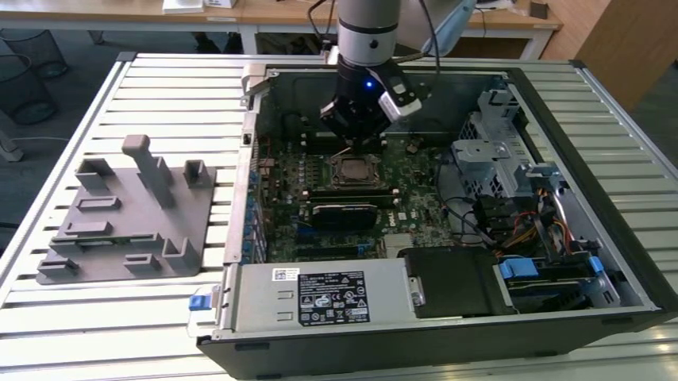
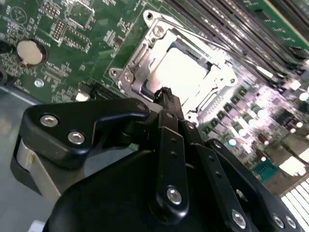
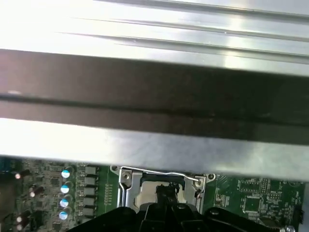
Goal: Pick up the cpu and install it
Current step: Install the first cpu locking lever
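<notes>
Ext. view, L to R: grey holder tray (image 1: 125, 230) sits on the slatted worktop (image 1: 106, 317), just beside the open PC case (image 1: 424, 349). Mid-board, the cpu (image 2: 186, 72) lies flat inside the metal socket frame (image 2: 126, 72), silvery top up. The gripper (image 2: 165, 93) hangs just over the cpu's edge, fingers pinched together, prob. w/ nothing between them. Coloured cables (image 1: 519, 230) sit at the exterior view's right.
</notes>
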`<state>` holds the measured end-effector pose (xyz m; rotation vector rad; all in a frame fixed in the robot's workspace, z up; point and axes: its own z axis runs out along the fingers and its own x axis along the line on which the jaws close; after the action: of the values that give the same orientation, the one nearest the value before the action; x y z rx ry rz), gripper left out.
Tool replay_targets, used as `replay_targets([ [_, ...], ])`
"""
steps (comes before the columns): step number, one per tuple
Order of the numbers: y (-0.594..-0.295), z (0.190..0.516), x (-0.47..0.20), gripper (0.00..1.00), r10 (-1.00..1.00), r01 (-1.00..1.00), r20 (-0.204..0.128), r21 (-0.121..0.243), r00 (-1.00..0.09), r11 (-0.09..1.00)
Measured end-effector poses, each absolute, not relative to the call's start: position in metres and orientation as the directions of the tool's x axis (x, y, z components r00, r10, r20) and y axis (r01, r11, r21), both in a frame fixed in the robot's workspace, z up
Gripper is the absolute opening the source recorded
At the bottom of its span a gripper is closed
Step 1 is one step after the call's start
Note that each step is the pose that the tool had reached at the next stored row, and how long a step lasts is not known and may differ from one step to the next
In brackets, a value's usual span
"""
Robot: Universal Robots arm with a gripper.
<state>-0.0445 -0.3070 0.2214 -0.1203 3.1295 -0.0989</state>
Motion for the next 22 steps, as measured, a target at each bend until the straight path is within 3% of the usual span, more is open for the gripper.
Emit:
replay_targets([
  [11, -0.296, 0.229, -0.048, 0.11, -0.082, -0.082, -0.010, -0.060, -0.997, 0.995],
  [16, -0.296, 0.228, -0.048, 0.11, -0.082, -0.082, -0.018, 0.001, -0.997, 0.997],
  [22, -0.296, 0.227, -0.047, 0.11, -0.082, -0.082, -0.018, 0.000, -0.996, 0.997],
])
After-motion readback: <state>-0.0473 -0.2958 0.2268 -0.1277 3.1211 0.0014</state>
